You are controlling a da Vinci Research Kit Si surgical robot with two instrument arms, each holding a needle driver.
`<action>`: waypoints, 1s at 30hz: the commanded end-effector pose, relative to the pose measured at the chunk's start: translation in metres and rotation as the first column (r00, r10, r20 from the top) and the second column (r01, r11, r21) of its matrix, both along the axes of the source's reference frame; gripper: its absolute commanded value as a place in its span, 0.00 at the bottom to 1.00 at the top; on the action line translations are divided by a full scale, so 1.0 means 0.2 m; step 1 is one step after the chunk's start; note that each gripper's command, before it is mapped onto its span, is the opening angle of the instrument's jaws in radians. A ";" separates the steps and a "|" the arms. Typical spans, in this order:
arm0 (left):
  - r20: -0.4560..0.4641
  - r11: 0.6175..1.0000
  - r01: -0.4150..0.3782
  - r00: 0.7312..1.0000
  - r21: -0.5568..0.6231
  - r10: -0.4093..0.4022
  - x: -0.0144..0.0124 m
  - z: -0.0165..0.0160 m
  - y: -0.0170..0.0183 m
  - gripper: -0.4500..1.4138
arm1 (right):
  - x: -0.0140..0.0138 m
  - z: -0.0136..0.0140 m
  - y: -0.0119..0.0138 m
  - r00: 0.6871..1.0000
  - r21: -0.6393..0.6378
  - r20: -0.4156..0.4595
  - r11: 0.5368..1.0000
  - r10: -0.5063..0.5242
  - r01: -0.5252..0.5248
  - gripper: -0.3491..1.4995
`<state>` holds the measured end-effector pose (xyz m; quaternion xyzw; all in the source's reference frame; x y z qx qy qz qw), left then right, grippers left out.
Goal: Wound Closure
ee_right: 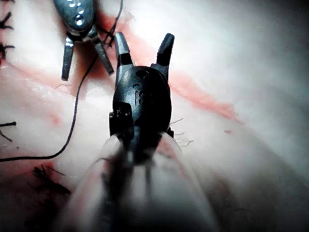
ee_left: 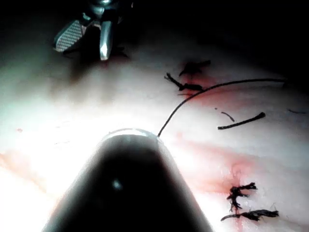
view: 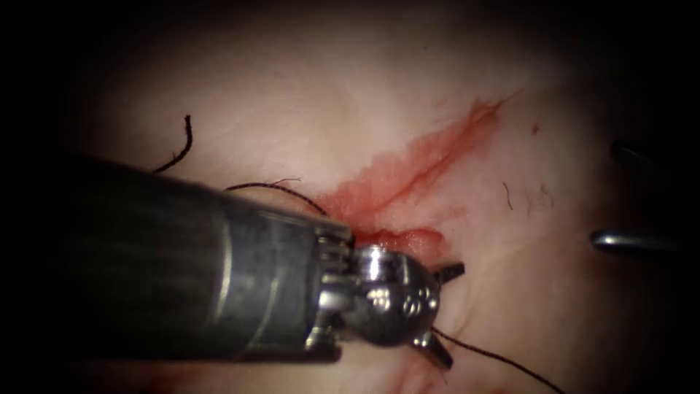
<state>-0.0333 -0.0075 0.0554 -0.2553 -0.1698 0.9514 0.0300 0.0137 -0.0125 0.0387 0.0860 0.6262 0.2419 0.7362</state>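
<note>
Left tool (view: 442, 311) centre-frame over the cut (view: 408, 171), jaws spread, empty; right tool (view: 638, 197) at right edge, jaws spread, empty in right wrist view; thread (view: 503, 359) trails lower right, knotted stitches (ee_left: 244, 203) already placed, needle unseen, cut's upper stretch unclosed.

A bright light is falling on the centre of the endoscope view. Toward the edges it is fading, and darkness is surrounding the lit field on all sides.
</note>
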 end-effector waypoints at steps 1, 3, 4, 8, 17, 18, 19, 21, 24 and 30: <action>-0.008 1.000 -0.009 1.000 -0.003 0.009 -0.003 0.006 0.000 0.50 | 0.005 0.001 0.001 1.000 -0.002 -0.002 1.000 0.002 -0.002 0.87; -0.024 1.000 -0.013 1.000 0.003 0.013 -0.003 0.014 -0.001 0.47 | 0.006 0.001 0.000 1.000 -0.003 -0.002 1.000 0.003 -0.003 0.88; -0.031 0.999 -0.018 0.999 0.036 0.019 -0.003 0.020 -0.002 0.42 | 0.006 0.001 -0.001 1.000 -0.003 -0.002 1.000 0.003 -0.003 0.88; -0.036 0.995 -0.052 0.998 0.084 0.055 -0.003 0.024 -0.007 0.25 | 0.007 0.000 -0.001 1.000 -0.002 -0.007 1.000 -0.004 0.004 0.88; -0.057 0.986 0.009 0.998 0.169 0.001 -0.003 0.012 -0.007 0.00 | 0.007 0.001 -0.002 1.000 -0.004 -0.006 1.000 -0.004 0.004 0.88; -0.077 0.983 0.046 0.997 0.178 -0.033 -0.003 0.010 -0.005 0.00 | 0.008 0.001 -0.002 1.000 -0.005 -0.006 1.000 -0.004 0.004 0.88; -0.098 0.981 0.088 0.993 0.176 -0.071 -0.001 0.008 -0.002 0.00 | 0.008 0.001 -0.002 1.000 -0.005 -0.006 1.000 -0.004 0.004 0.88; -0.135 0.976 0.162 0.981 0.147 -0.143 0.002 0.004 0.004 0.00 | 0.008 0.001 -0.002 1.000 -0.005 -0.006 1.000 -0.004 0.004 0.88; -0.194 0.945 0.318 0.935 0.082 -0.298 0.013 -0.003 0.018 0.00 | 0.008 0.001 -0.002 1.000 -0.005 -0.006 1.000 -0.003 0.003 0.89; -0.232 0.882 0.472 0.857 -0.005 -0.460 0.047 -0.011 0.046 0.02 | 0.012 0.003 -0.005 1.000 0.001 -0.011 1.000 -0.005 0.005 0.89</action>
